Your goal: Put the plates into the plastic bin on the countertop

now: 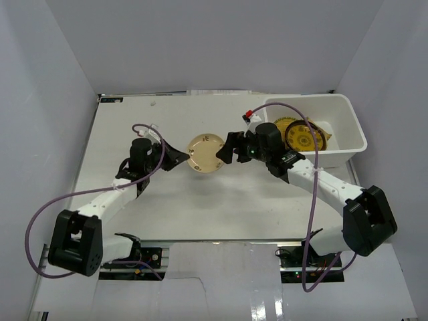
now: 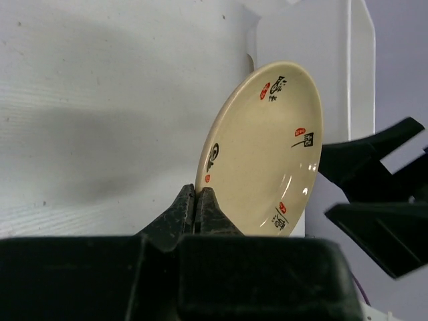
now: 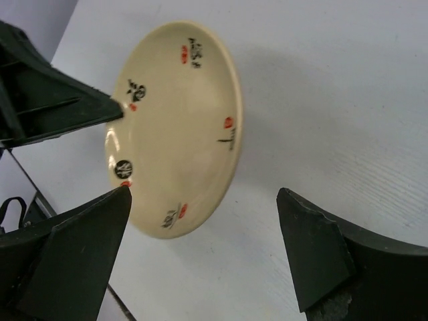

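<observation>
Plate: beige, round, held tilted over the middle of the bench, between the 2 arms and well apart from the bin.
Left fingers: clenched on 1 edge of the plate's rim, leaving the opposite edge free.
Right fingers: spread wide, facing that free edge, not touching; probably a handover.
Bin: far right, on the right arm's side; yellow plates inside.
Next step: right fingers should grip before the left let go.

The plate lies between left claw and right claw, left of the bin.
</observation>
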`<move>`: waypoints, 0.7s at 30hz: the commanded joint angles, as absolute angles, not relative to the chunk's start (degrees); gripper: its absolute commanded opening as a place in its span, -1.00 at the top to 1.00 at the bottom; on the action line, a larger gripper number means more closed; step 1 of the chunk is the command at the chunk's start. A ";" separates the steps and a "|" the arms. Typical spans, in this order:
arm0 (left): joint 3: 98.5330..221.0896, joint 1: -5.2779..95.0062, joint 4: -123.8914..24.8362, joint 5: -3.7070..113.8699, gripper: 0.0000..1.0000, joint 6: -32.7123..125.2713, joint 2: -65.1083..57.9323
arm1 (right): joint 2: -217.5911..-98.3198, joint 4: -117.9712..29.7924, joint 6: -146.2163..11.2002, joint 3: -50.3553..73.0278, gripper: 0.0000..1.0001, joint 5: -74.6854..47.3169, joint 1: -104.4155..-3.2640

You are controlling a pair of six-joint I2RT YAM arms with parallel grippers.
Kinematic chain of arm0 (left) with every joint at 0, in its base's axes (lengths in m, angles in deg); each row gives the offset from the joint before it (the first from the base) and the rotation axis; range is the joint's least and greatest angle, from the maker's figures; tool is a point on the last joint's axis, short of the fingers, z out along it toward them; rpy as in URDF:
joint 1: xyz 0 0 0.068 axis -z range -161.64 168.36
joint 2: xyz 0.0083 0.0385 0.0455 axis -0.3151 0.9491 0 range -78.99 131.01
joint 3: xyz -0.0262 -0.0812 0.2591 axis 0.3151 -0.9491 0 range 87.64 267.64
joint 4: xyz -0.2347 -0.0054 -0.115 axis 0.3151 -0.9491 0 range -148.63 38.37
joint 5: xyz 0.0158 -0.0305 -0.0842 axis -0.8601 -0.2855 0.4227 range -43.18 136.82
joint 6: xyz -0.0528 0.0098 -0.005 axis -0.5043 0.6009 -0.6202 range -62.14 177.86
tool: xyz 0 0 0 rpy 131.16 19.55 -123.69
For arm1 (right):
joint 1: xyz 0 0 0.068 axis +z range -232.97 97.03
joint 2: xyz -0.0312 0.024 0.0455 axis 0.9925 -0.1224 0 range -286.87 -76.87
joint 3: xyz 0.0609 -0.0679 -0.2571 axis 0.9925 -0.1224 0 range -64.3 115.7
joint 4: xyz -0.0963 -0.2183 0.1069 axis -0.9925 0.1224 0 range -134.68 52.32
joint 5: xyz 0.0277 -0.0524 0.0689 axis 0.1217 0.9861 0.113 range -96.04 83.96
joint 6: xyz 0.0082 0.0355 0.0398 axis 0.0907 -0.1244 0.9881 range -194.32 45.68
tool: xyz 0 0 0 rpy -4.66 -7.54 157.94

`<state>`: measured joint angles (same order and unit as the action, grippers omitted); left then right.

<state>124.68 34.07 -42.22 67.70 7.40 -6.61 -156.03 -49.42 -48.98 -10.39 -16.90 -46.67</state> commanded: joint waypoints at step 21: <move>125.26 34.54 -64.61 79.69 -0.71 26.63 -34.34 | -144.47 -52.78 -40.92 -13.33 0.84 -13.51 -54.18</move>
